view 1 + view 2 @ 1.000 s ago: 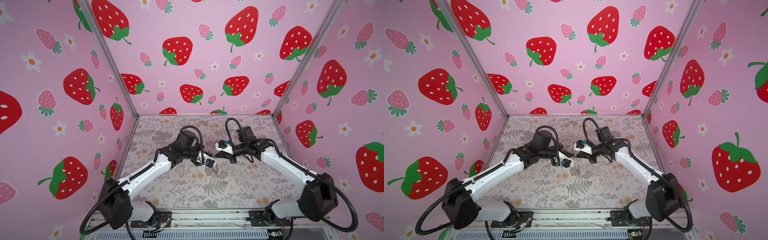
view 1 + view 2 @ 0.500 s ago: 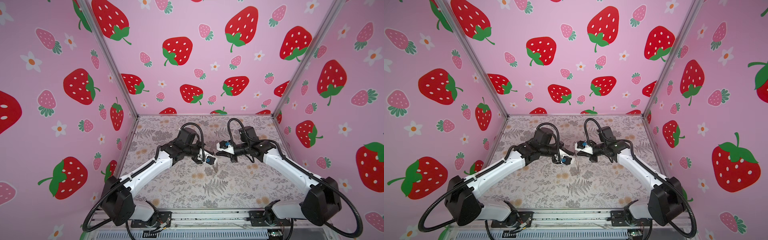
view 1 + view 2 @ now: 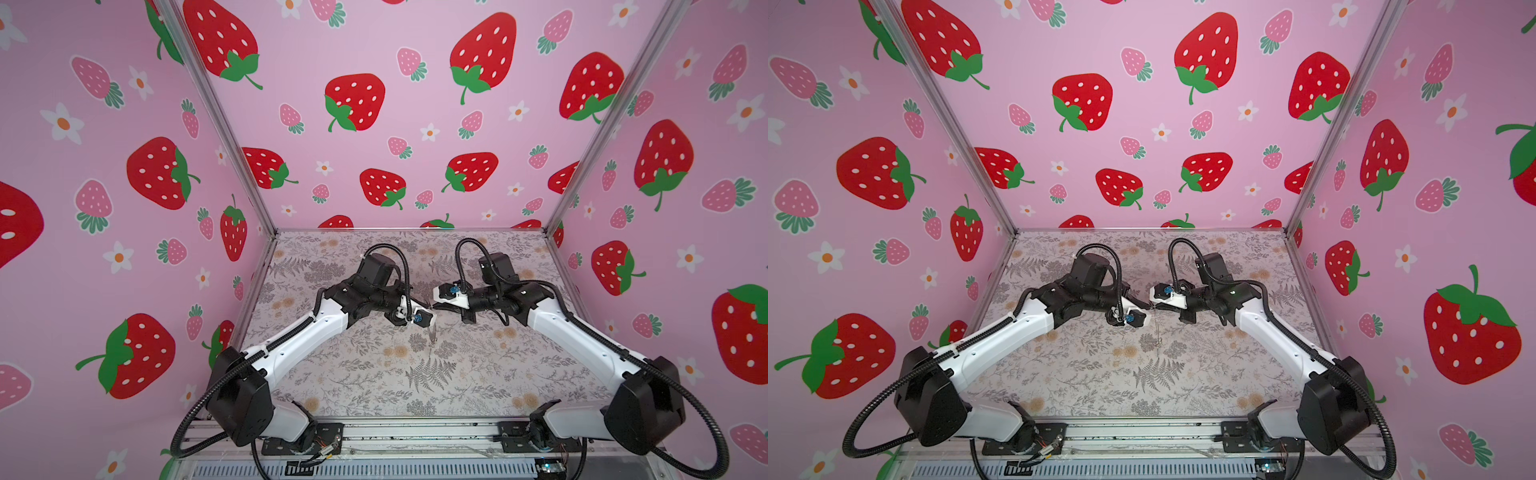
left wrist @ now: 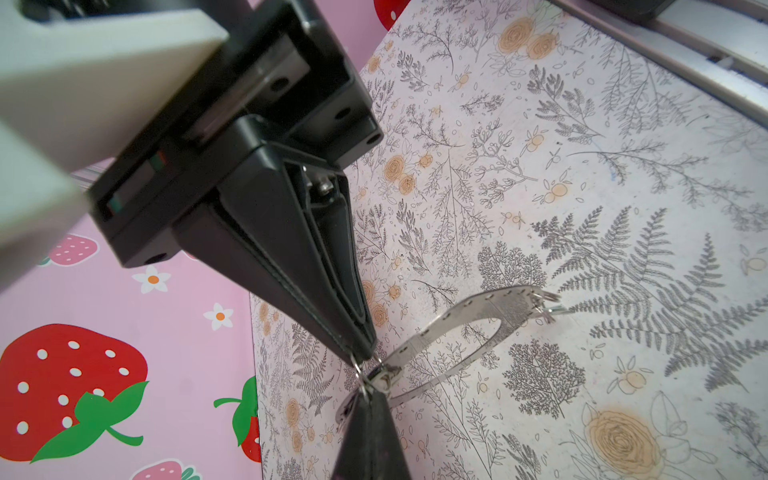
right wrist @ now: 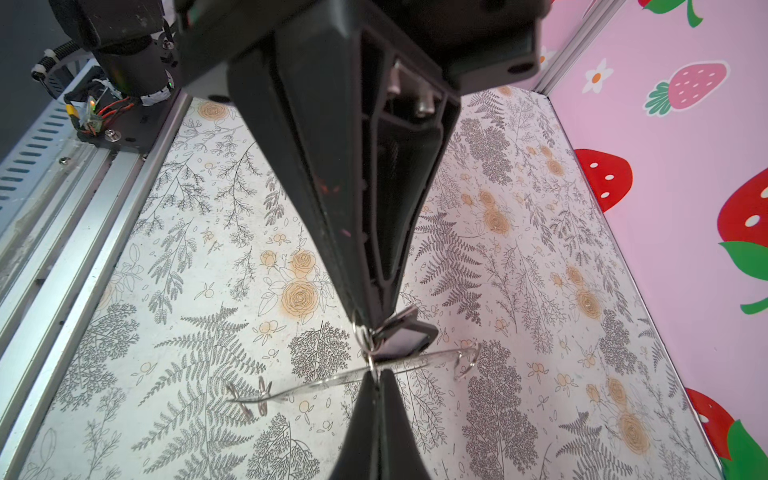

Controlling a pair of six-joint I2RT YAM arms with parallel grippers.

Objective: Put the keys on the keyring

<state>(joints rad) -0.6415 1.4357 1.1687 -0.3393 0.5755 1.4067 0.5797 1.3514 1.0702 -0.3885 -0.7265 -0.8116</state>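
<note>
Both grippers meet tip to tip in mid-air over the table's middle. The keyring, a flat silvery ring with small holes along its rim, hangs below them; it shows edge-on in both top views. My left gripper and right gripper are each shut on one thin wire loop at the ring's rim. One of the keys, a black-rimmed oval tag, hangs on that loop beside the right arm's fingers. More wire loops sit elsewhere along the rim.
The floral table mat lies under the arms. An aluminium rail with the arm bases runs along the front edge. Pink strawberry walls close in the left, right and back sides.
The left gripper hardly moved, still holding the keyring. Both grippers stayed shut and tip to tip; the right arm barely moved.
</note>
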